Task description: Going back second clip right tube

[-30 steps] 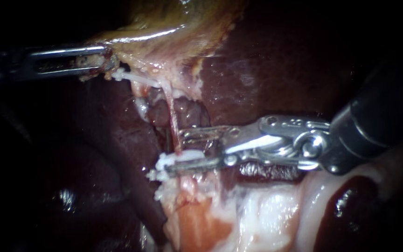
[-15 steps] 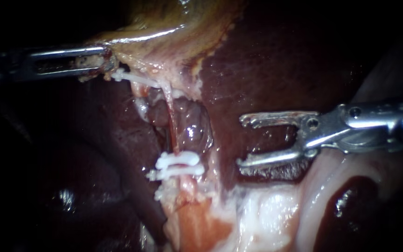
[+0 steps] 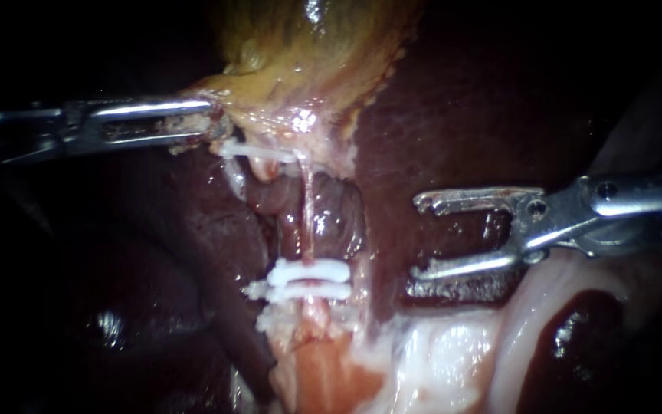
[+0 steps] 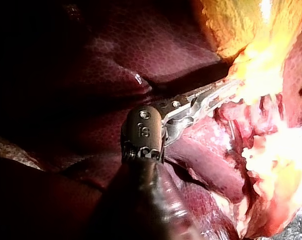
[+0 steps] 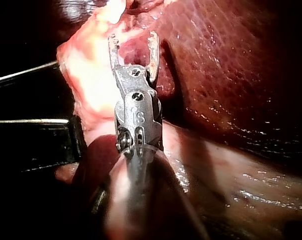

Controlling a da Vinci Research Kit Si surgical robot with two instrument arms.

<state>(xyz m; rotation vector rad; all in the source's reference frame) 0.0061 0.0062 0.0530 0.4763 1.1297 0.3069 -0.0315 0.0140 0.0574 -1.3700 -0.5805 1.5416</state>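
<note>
- At the centre of the endoscope view, two white clips (image 3: 309, 280) sit side by side across the thin tube (image 3: 307, 218). They are low on it, just above the pale tissue (image 3: 423, 345).
- A third clip (image 3: 259, 151) lies higher, near the gallbladder (image 3: 308, 61). This view does not settle which tube is the "right" one.
- The right instrument (image 3: 417, 238) has its hand spread and its jaws empty. It is over the liver (image 3: 453, 130), apart from the clips. The right wrist view agrees: a gap shows and nothing is held.
- The left instrument (image 3: 210, 125) has its hand pinching the gallbladder's edge. The tube looks taut.
- Judgement: the step in hand is the retreat.
  - Back out straight along the shaft, with the jaws off the liver surface and clear of the clips.
  - Hold the left side steady so the tube neither slackens nor tugs the clips.
</note>
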